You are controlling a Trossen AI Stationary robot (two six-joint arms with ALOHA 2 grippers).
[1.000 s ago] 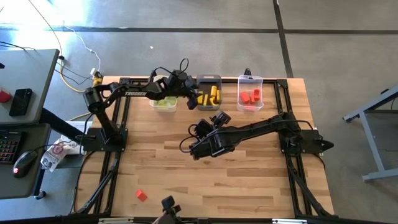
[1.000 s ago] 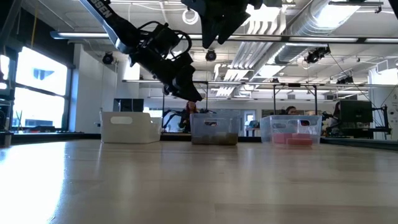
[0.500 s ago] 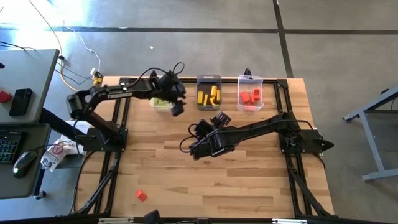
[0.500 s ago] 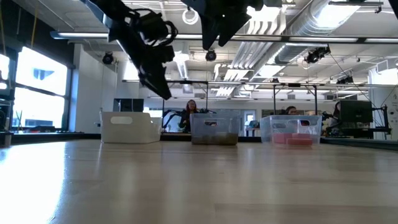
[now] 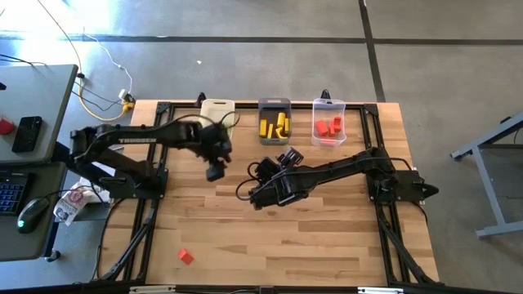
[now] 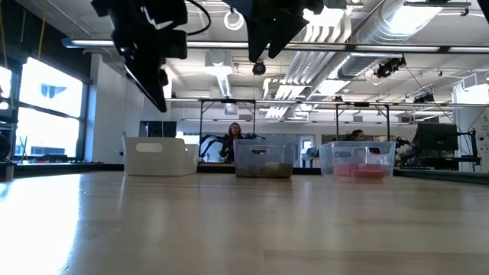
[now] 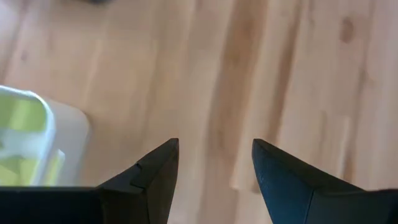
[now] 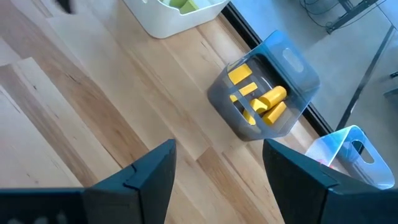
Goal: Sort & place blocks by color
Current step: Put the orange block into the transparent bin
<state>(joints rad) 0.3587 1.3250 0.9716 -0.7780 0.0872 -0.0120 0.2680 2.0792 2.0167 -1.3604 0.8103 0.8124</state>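
Note:
Yellow blocks (image 5: 278,124) lie in the dark grey bin (image 5: 274,104), red blocks (image 5: 329,126) in the clear bin (image 5: 328,104), and light green blocks (image 7: 22,134) in the white bin (image 5: 217,107). All three bins stand along the far edge. One red block (image 5: 185,256) lies alone on the table near the front left. My left gripper (image 5: 215,171) hangs open above bare wood just in front of the white bin, pointing steeply down, with nothing between its fingers (image 7: 158,177). My right gripper (image 5: 278,162) waits open and empty over the table's middle, slanting toward the bins.
Black frame rails (image 5: 155,204) run along the table's left and right sides. Bare wood (image 5: 278,245) stretches across the middle and near part. A desk with a keyboard and mouse (image 5: 29,214) stands left of the table. People sit in the room behind the bins (image 6: 233,131).
My left gripper has drawn back from above the grey and white bins toward the table's left and near edges, tipping its fingers steeply downward. The white bin, covered by the arm before, now shows from above.

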